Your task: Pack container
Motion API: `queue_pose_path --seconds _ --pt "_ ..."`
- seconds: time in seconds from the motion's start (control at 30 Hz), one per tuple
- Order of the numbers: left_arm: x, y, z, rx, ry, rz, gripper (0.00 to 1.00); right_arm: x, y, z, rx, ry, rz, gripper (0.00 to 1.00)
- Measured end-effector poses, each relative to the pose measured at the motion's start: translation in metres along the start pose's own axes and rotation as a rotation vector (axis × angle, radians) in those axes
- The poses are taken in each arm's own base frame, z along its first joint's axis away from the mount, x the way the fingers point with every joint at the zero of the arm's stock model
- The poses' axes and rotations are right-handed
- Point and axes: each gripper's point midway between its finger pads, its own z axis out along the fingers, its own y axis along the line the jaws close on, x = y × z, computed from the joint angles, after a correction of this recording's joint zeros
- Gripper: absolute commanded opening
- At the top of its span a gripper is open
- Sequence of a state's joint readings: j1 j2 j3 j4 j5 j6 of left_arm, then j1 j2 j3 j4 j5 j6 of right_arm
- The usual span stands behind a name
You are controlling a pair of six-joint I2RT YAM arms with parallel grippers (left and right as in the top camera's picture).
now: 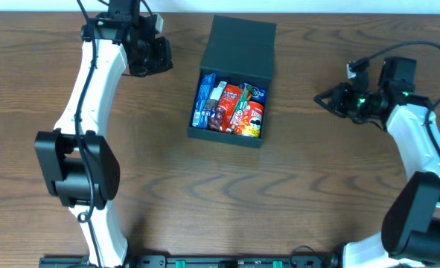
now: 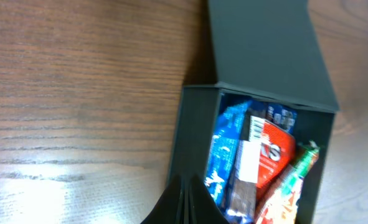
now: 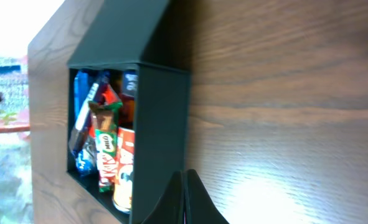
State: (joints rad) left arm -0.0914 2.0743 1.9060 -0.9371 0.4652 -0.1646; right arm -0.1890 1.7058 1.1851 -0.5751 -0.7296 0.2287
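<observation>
The container (image 1: 223, 139) is a dark square box in the middle of the table, its flap lid (image 1: 242, 45) open and lying back. Several bright snack packets (image 1: 231, 104) in blue, red and orange fill it. My left gripper (image 1: 160, 56) hangs to the box's upper left, shut and holding nothing. In the left wrist view its joined fingertips (image 2: 185, 186) sit beside the container's left wall (image 2: 193, 124). My right gripper (image 1: 322, 98) is off to the box's right, shut and holding nothing. In the right wrist view it (image 3: 185, 180) points at the container's side wall (image 3: 165, 124).
The brown wooden table (image 1: 294, 186) carries only the box and the two arms. The left arm's black base (image 1: 74, 167) stands at the front left. The right arm's base (image 1: 297, 260) is at the front right.
</observation>
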Motion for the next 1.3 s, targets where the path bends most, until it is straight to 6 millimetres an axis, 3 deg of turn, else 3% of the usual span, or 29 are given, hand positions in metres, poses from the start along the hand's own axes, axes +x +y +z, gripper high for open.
queue_pose_path --seconds 0.1,0.23,0.37,0.6,0.73,0.9,1.3 --pt "-0.005 0.014 0.027 0.006 0.017 -0.033 0.06 0.0 0.018 0.011 -0.028 -0.001 -0.041 0.02" --pt "-0.012 0.04 0.08 0.047 0.03 -0.092 0.05 -0.001 0.046 0.037 -0.071 -0.004 -0.069 0.02" --pt "-0.018 0.049 0.109 0.094 0.03 -0.155 0.05 -0.021 0.043 0.073 -0.16 -0.038 -0.011 0.01" --pt "-0.075 0.03 0.121 0.204 -0.038 -0.183 0.05 -0.039 -0.005 0.137 -0.203 0.076 0.251 0.02" --pt "-0.094 0.022 0.128 0.26 -0.057 -0.207 0.05 -0.062 -0.009 0.153 -0.21 0.096 0.289 0.02" --pt "-0.091 0.022 0.136 0.284 -0.031 -0.25 0.06 -0.081 -0.001 0.154 -0.233 0.077 0.27 0.01" --pt "-0.091 0.02 0.135 0.298 -0.024 -0.266 0.05 -0.068 -0.02 0.171 -0.214 0.114 0.329 0.02"
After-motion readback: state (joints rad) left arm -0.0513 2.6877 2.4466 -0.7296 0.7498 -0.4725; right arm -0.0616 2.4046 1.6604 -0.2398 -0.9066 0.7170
